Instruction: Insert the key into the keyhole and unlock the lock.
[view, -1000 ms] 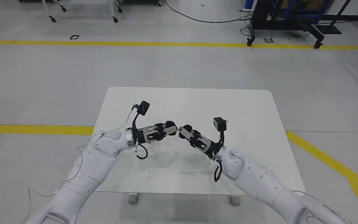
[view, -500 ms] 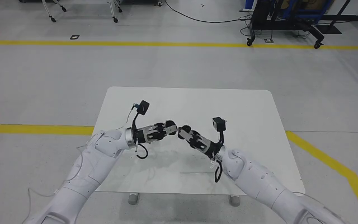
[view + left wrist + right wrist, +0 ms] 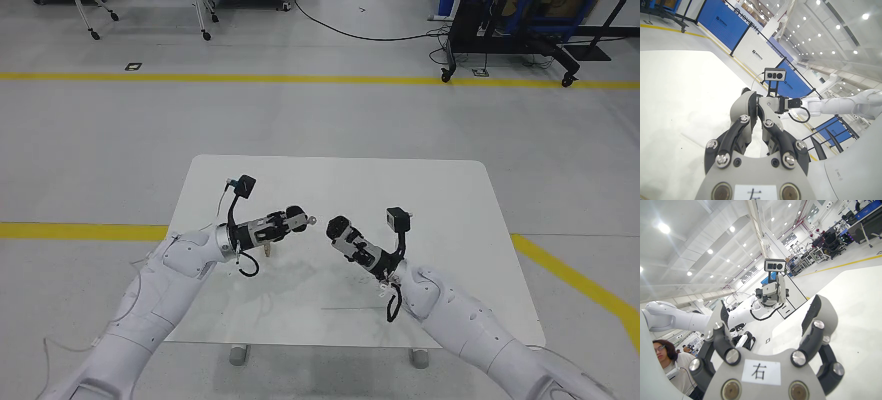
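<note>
Over the middle of the white table [image 3: 440,190], my left gripper [image 3: 297,218] is shut on a small silvery metal piece [image 3: 311,218] that sticks out past its fingertips. I cannot tell whether that piece is the lock or the key. In the left wrist view the pads of the left gripper [image 3: 755,106] are pressed together and hide what they hold. My right gripper [image 3: 336,227] hangs a short way off, facing the left one. Its jaws are spread wide in the right wrist view [image 3: 769,302] with nothing between them. Beyond them the left gripper [image 3: 780,289] is seen end on.
The table's bare top [image 3: 677,85] stretches out under both arms, with its far edge [image 3: 340,158] toward the yellow floor line [image 3: 300,77]. Wheeled frames [image 3: 510,40] stand on the floor well behind the table.
The two grippers met tip to tip earlier. Now the right one has opened and drawn back, and the left one has pulled away with the metal piece in it.
</note>
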